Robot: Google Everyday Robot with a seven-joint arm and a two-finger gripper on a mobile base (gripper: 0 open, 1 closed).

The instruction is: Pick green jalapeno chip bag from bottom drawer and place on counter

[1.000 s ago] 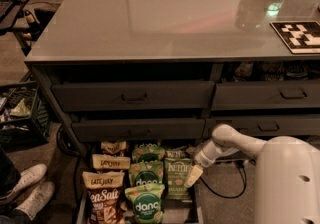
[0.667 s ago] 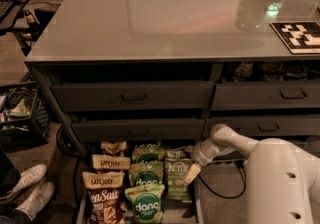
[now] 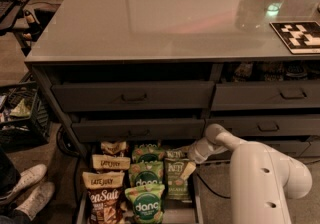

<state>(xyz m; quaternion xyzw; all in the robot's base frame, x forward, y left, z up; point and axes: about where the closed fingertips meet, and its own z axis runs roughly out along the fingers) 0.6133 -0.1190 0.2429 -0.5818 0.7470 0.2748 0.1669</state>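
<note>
The bottom drawer (image 3: 197, 199) is pulled out at the foot of the cabinet and holds rows of chip bags. The green jalapeno chip bag (image 3: 176, 180) stands in its right row, with a second similar bag (image 3: 174, 154) behind it. My gripper (image 3: 192, 157) hangs at the end of the white arm, just above the drawer's right side and close to the top right corner of the jalapeno bag. Its tip shows in front of the bag. The glossy grey counter (image 3: 165, 13) spreads above the drawers.
Green "dang" bags (image 3: 146, 202) fill the middle row and brown-and-cream bags (image 3: 104, 195) the left row. Partly open handled drawers (image 3: 134, 96) sit above. A black-and-white marker tile (image 3: 299, 36) lies on the counter's right. A crate (image 3: 20, 113) and someone's shoes (image 3: 27, 183) are at left.
The white arm's large body has shifted left and fills more of the lower right. The gripper stays by the right row of bags. The bags have not moved.
</note>
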